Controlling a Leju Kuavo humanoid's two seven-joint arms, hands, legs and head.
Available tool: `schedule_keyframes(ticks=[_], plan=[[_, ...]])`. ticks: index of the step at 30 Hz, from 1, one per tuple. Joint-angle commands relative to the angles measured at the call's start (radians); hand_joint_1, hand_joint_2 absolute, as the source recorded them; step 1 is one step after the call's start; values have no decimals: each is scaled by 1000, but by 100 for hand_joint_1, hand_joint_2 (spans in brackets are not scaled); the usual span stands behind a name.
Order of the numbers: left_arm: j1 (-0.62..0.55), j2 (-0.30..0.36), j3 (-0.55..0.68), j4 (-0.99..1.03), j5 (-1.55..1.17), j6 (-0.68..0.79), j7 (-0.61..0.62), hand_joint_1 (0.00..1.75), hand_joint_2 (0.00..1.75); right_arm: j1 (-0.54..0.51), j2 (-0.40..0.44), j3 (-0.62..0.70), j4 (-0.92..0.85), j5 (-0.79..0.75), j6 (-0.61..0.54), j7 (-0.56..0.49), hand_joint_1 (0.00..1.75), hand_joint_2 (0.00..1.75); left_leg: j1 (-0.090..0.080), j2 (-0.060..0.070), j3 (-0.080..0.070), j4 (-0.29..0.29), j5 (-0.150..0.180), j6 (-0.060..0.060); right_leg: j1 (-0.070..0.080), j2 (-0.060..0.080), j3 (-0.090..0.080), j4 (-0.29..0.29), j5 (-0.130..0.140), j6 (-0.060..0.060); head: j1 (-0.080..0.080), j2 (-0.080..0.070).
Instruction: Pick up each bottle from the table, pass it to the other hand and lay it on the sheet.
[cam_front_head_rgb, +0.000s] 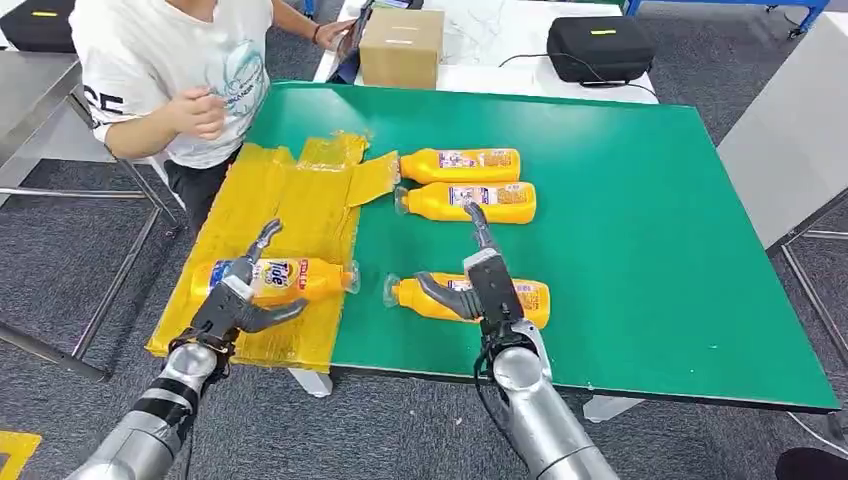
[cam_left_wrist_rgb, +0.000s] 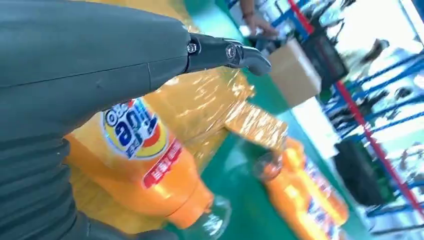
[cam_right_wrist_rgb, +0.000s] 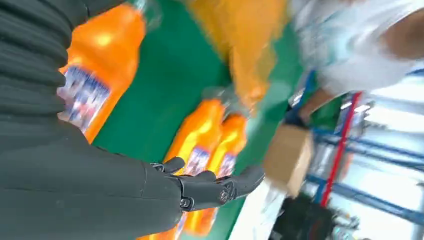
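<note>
An orange bottle (cam_front_head_rgb: 285, 279) with a clear cap lies on the yellow sheet (cam_front_head_rgb: 300, 200), cap toward the green table (cam_front_head_rgb: 620, 230). My left hand (cam_front_head_rgb: 238, 298) hovers at its base end with fingers spread, gripping nothing; in the left wrist view the same bottle (cam_left_wrist_rgb: 145, 170) lies just under the fingers (cam_left_wrist_rgb: 225, 52). My right hand (cam_front_head_rgb: 478, 280) is open over a second bottle (cam_front_head_rgb: 530, 300) near the table's front edge, thumb beside its neck. Two more bottles (cam_front_head_rgb: 462, 165) (cam_front_head_rgb: 470, 202) lie side by side farther back, and show in the right wrist view (cam_right_wrist_rgb: 200, 145).
A person in a white shirt (cam_front_head_rgb: 170, 70) stands at the sheet's far left corner. A cardboard box (cam_front_head_rgb: 402, 45) and a black case (cam_front_head_rgb: 600, 47) sit on the white table beyond. A grey surface (cam_front_head_rgb: 790, 140) flanks the right side.
</note>
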Motion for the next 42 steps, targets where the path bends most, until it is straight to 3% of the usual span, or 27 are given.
schedule_keyframes(ticks=[1,6,13,18,24,31,37,42], plan=[[11,-47,35,-71,26,0,4,0,175,-95,-39,27,194,85,-44,70,0,175,0,-1,2,0,-1,-1,0,0,3,0,-1,-1,0,0],[21,-138,109,-117,51,-9,4,0,175,-100,-84,57,250,263,-105,197,0,175,0,-2,4,0,-2,0,1,-2,4,-1,-2,-1,0,0],[2,-159,134,-97,58,-22,4,0,175,-97,-91,61,251,297,-106,227,0,175,0,0,2,0,-2,0,0,0,3,0,-2,-1,0,0],[-79,-240,228,23,39,-67,13,0,175,-93,-122,44,297,421,-38,306,0,175,1,-4,0,0,0,-1,1,-4,2,-1,-1,-1,0,0],[-115,-255,244,81,10,-88,6,0,175,-125,-155,45,378,491,55,341,0,175,0,-3,1,0,-1,0,0,-3,2,-1,-1,0,0,0],[-113,-253,244,81,17,-109,4,0,175,-129,-155,50,380,498,64,347,0,175,1,-3,2,0,-1,-1,1,-3,3,-1,-2,-1,0,0],[-124,-261,254,98,2,-149,4,0,175,-194,-224,123,431,603,192,409,0,175,0,-2,0,0,0,0,0,-2,1,-1,0,0,0,0],[-138,-260,255,116,11,-193,4,0,175,-324,-296,202,501,649,363,413,0,175,0,-3,1,1,0,1,0,-3,3,-1,-1,0,0,0]])
